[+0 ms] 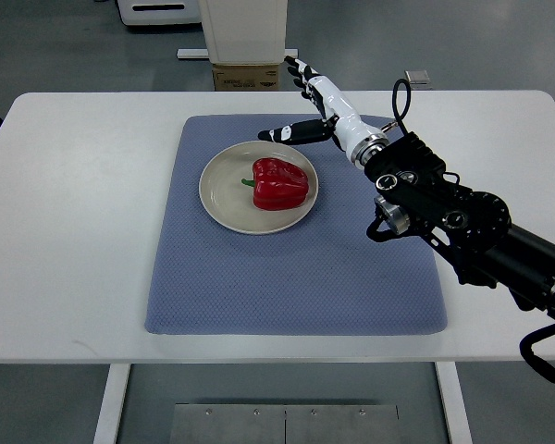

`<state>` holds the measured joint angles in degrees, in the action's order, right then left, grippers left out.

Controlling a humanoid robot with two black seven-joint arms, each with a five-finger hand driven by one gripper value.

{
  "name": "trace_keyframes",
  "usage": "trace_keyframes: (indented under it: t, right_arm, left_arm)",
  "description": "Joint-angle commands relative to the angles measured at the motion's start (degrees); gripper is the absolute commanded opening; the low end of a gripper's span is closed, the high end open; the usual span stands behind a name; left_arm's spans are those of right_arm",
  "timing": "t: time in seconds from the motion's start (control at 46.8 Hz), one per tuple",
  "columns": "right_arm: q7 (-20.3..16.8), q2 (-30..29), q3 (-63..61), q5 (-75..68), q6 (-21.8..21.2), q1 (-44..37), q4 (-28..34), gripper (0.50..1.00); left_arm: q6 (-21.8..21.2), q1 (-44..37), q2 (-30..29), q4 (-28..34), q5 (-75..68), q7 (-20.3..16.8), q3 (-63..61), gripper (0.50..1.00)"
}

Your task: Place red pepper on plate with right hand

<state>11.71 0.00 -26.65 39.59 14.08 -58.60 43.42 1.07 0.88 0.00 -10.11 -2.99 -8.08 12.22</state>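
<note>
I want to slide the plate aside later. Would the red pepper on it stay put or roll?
The red pepper lies on its side in the plate, so its rounded, glossy skin could let it rock or slip. The plate's raised rim would probably contain it. It is likely hollow and light, so jolts may shift it.

The right arm [462, 217] comes in from the lower right edge and stretches diagonally up and to the left, its black forearm joints and cabling showing. At the wrist the casing turns white. The right hand [307, 102] is open and holds nothing: the fingers [299, 69] point up and away, and the black-tipped thumb [282, 132] juts out to the left.
</note>
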Motion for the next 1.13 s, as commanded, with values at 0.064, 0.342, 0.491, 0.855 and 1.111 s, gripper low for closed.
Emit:
trace_keyframes:
  t: [0.064, 0.342, 0.491, 0.855, 1.111]
  right_arm:
    - [-1.2, 0.0, -9.4, -1.6, 0.0, 2.6, 0.0, 1.0]
    - [-1.3, 0.0, -21.8, -1.6, 0.0, 7.9, 0.2, 1.0]
    - [-0.8, 0.0, -28.5, -1.6, 0.0, 10.7, 0.3, 1.0]
    - [0.9, 0.0, -35.1, -1.6, 0.0, 14.7, 0.3, 1.0]
    - [0.9, 0.0, -35.2, -1.7, -0.1, 16.4, 0.3, 1.0]
  left_arm:
    - [0.0, 0.0, 0.0, 0.0, 0.0, 0.0, 0.0, 1.0]
    - [0.0, 0.0, 0.0, 0.0, 0.0, 0.0, 0.0, 1.0]
    - [0.0, 0.0, 0.0, 0.0, 0.0, 0.1, 0.0, 1.0]
    - [0.0, 0.0, 0.0, 0.0, 0.0, 0.1, 0.0, 1.0]
    - [0.0, 0.0, 0.0, 0.0, 0.0, 0.1, 0.0, 1.0]
